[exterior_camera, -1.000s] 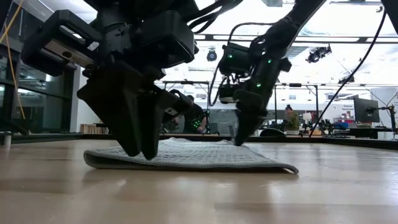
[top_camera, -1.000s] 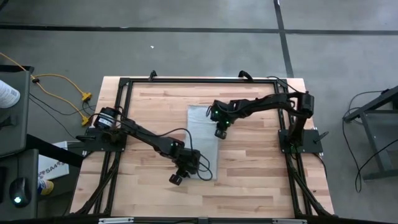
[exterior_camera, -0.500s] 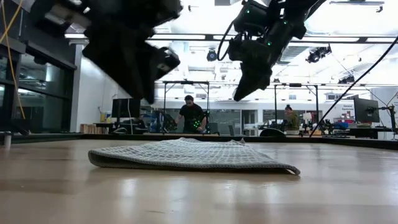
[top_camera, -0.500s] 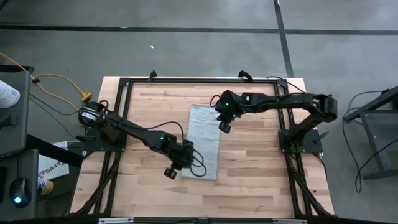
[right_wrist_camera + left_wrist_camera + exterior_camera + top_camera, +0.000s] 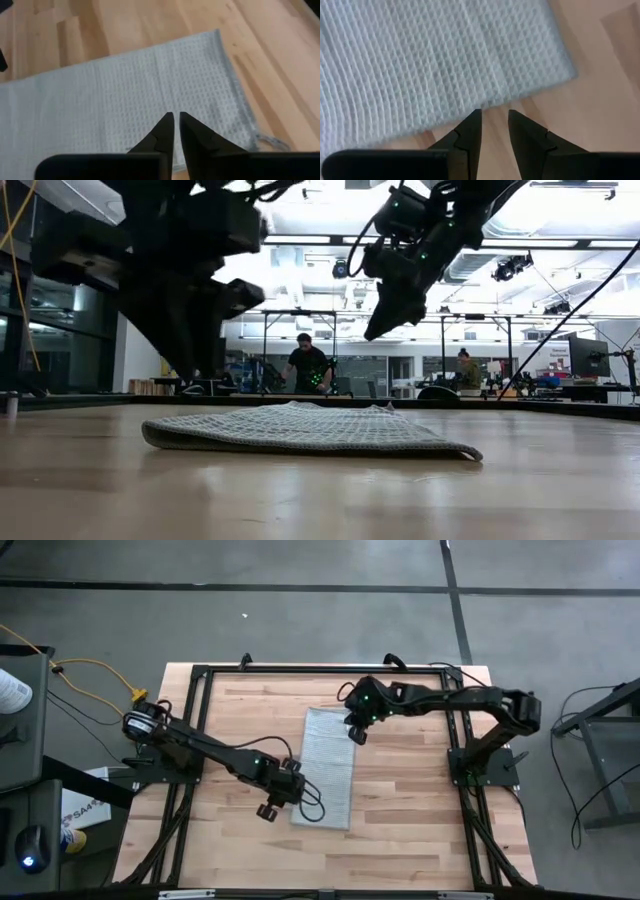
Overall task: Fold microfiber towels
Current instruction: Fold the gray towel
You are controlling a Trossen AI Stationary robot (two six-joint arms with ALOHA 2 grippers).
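One light grey towel (image 5: pixel 326 767) is seen lying folded into a long strip at the middle of the wooden table (image 5: pixel 420 810), touched by neither arm. The left gripper (image 5: pixel 494 121) is held just off the strip's near left edge, its fingers narrowly parted and empty; the right gripper (image 5: pixel 176 121) is raised above the far end, opened only a sliver. For a clean next fold, one short end should probably be pinched through all layers and laid squarely onto the other.

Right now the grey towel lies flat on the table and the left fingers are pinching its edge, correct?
Not quite. The towel lies flat on the table, but the left fingers hold nothing: the left wrist view shows them apart over bare wood beside its edge.
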